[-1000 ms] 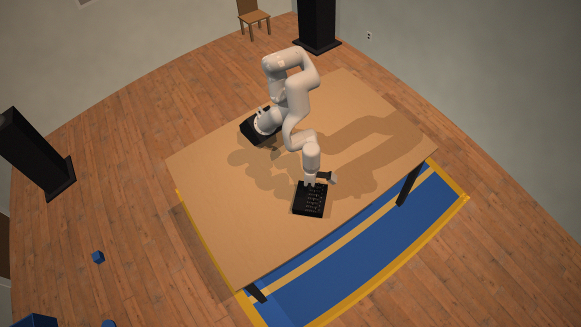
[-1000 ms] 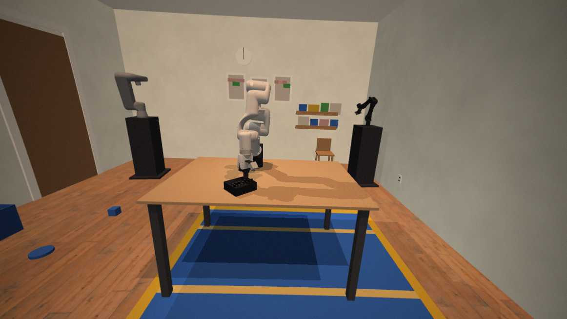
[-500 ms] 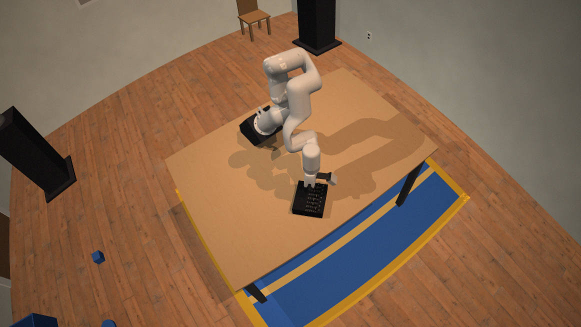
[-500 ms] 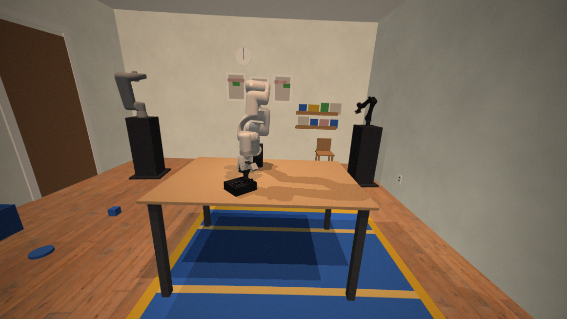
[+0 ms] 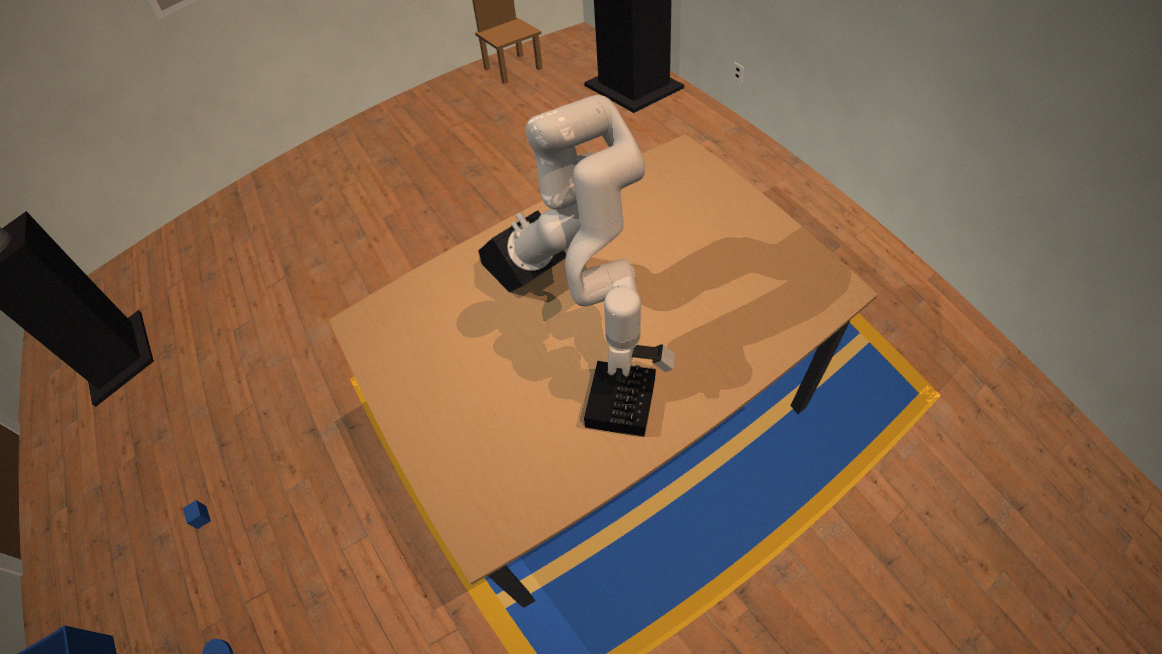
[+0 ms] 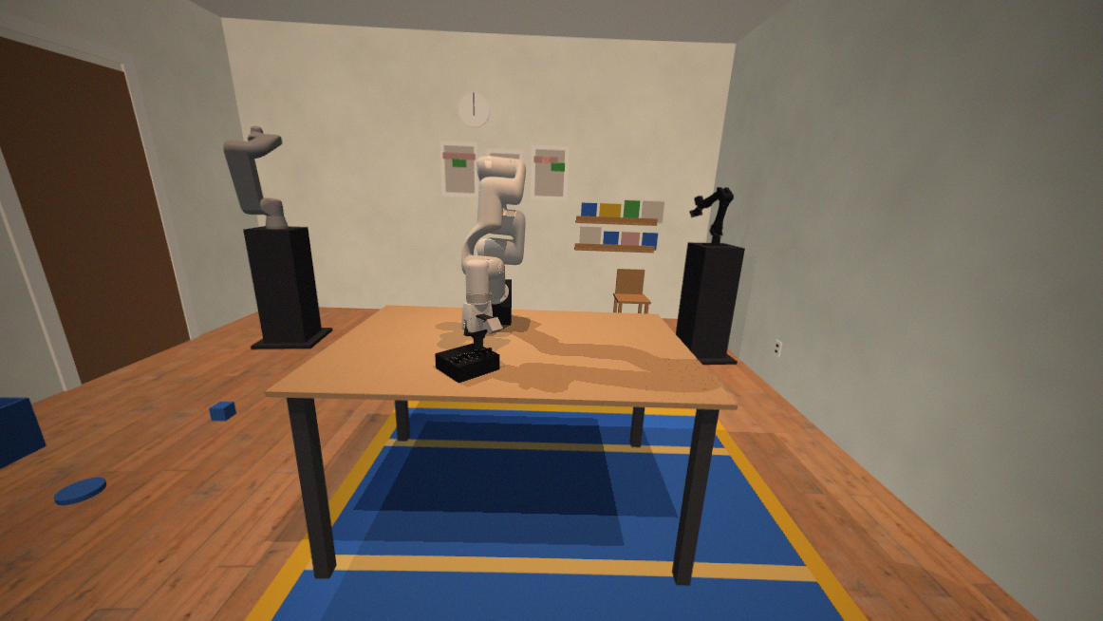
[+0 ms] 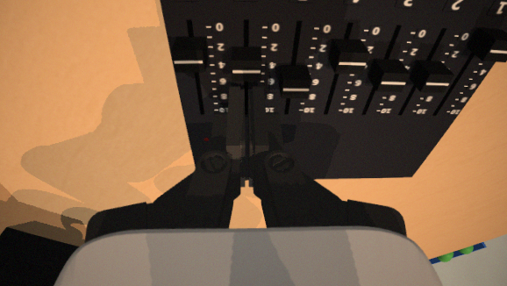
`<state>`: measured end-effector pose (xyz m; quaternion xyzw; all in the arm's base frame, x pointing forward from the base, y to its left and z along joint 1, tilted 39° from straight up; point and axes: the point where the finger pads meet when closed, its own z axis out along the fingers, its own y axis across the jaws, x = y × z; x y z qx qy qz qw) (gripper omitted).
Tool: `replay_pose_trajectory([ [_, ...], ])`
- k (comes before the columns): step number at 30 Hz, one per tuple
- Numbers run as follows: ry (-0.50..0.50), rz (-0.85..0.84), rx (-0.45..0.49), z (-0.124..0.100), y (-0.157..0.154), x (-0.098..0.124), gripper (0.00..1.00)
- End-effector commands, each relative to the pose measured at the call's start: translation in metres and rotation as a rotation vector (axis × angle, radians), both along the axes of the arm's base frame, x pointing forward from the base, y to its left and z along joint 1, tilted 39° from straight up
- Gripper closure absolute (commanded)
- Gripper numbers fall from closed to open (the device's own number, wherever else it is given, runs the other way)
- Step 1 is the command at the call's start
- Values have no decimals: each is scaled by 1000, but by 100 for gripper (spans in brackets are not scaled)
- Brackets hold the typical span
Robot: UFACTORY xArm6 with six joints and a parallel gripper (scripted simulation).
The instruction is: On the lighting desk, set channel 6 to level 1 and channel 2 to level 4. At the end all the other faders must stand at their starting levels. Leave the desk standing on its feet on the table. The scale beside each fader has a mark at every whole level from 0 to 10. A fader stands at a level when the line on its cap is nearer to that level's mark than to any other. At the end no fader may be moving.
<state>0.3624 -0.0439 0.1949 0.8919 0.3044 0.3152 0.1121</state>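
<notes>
The black lighting desk [image 5: 615, 418] [image 6: 465, 366] [image 7: 373, 140] stands on its feet on the wooden table [image 5: 439, 422] [image 6: 586, 369], near its front edge. In the wrist view its channel numbers run from 1 at the right upward to the left. My gripper [image 7: 246, 109] [image 5: 619, 373] [image 6: 476, 344] is shut and empty. Its tips sit on the high-level side of the channel 6 fader cap [image 7: 246, 61], right against it; the cap's line lies near the 4 to 5 marks. The channel 2 fader cap [image 7: 436, 75] stands around level 6.
The other fader caps, among them channel 7 [image 7: 189, 53] and channel 5 [image 7: 295, 81], stand close on either side of channel 6. The arm's black base [image 5: 505, 261] is at the table's back. The table's front edge lies just beyond the desk.
</notes>
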Motion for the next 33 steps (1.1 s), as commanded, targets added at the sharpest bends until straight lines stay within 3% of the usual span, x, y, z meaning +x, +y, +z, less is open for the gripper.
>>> replay_pose_trajectory([
  [1,-3,0,0,1,0,1,100],
  [33,-2,0,0,8,8,9,100],
])
